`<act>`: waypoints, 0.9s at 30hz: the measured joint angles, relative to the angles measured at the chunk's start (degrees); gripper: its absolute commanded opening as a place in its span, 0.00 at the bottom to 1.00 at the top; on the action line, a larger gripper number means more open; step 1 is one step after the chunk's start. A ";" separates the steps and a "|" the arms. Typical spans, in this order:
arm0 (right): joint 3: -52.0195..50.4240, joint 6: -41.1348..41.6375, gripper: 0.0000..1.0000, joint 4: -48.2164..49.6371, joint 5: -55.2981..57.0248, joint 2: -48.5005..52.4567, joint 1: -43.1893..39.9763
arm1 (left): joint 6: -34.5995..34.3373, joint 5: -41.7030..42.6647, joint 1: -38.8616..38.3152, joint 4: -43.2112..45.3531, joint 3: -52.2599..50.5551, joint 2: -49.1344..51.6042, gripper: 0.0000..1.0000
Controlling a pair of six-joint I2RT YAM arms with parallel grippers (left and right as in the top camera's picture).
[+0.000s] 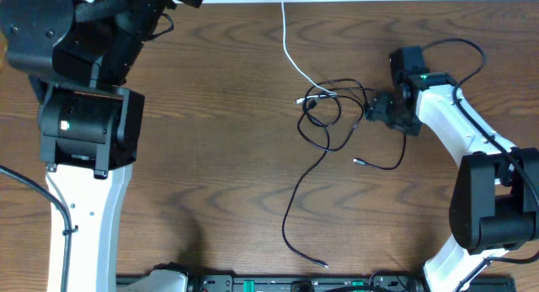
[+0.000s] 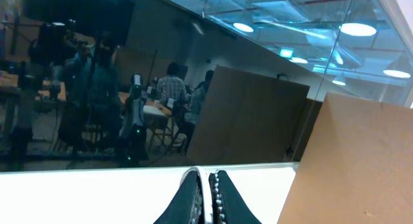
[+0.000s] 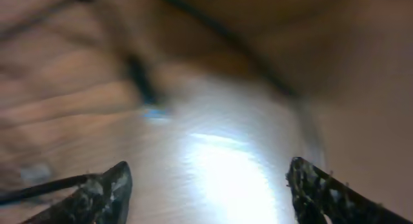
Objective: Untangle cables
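We find the thin white cord [image 1: 290,52] and longer thin black cord [image 1: 303,178] tangled toward the far edge of the brown wooden desk [image 1: 210,157], right gripper [image 1: 370,113] gaping, apparently empty, beside the loops (wrist view blurry), left gripper [image 2: 205,185] closed on the white cord, so we should pinch one strand only.

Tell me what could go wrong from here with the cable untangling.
1. The right gripper sits open at the edge of the knot where the black cable and white cable cross; closing there could catch both and tighten it.
2. The right wrist view is blurred, so aim on a thin strand may be off.
3. The left gripper is shut and points away from the table, but it holds the white cable; a pull may drag the whole bundle.
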 measured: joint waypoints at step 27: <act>3.26 -33.88 0.72 18.14 -35.47 4.52 7.34 | -3.98 -0.79 0.00 -6.69 0.00 -0.11 0.07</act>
